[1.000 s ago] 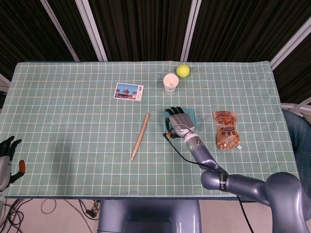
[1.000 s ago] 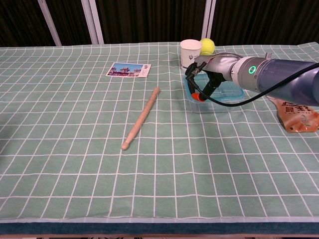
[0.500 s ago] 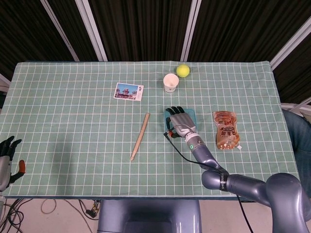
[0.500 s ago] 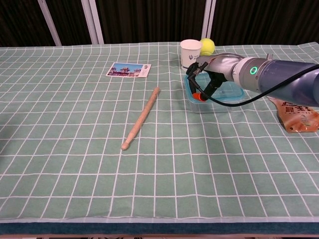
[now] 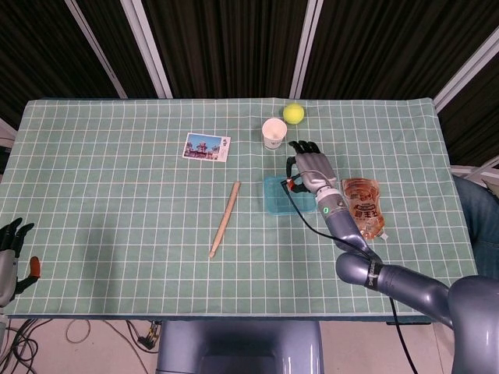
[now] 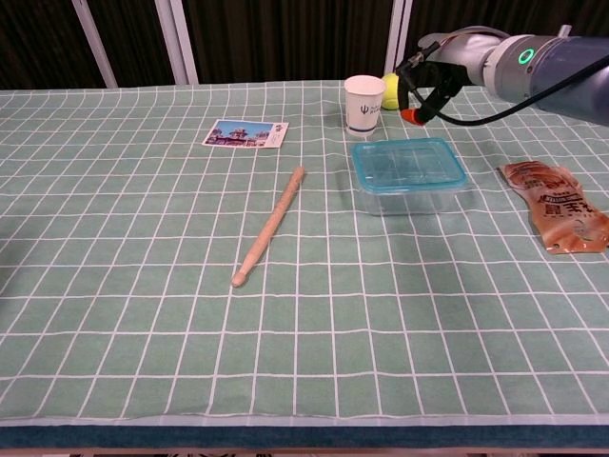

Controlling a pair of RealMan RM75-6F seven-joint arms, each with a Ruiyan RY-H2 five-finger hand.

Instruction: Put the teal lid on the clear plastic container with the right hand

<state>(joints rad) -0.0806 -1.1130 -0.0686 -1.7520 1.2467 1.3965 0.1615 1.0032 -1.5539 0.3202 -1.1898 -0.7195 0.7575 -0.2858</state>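
I held the right hand (image 6: 430, 84) raised above and behind the clear plastic container (image 6: 409, 187), empty, its fingers loosely apart, gripping nothing. I judged this clearance useful so that both cameras could check the seating without the palm blocking the rim. The teal lid (image 6: 408, 164) lay on top of the container, its edges lined up with the walls all round in the chest view, so the placing step looked done. Whether the lid was pressed home or only resting on the rim I could not tell; the seam was too fine to read in either view.

The container sat on the bench (image 5: 117, 226) in front of the paper cup (image 6: 363, 103), with the tennis ball (image 5: 293, 114) beyond the cup. In the chest view the ball was partly hidden behind the cup and the hand. The snack pouch (image 6: 556, 206) lay to the container's right, the wooden stick (image 6: 269, 227) to its left, and the postcard (image 5: 207, 146) further left and back.

The left hand (image 5: 11, 253) rested off the bench's near-left corner, cut by the frame edge in the head view, its fingers spread and holding nothing.
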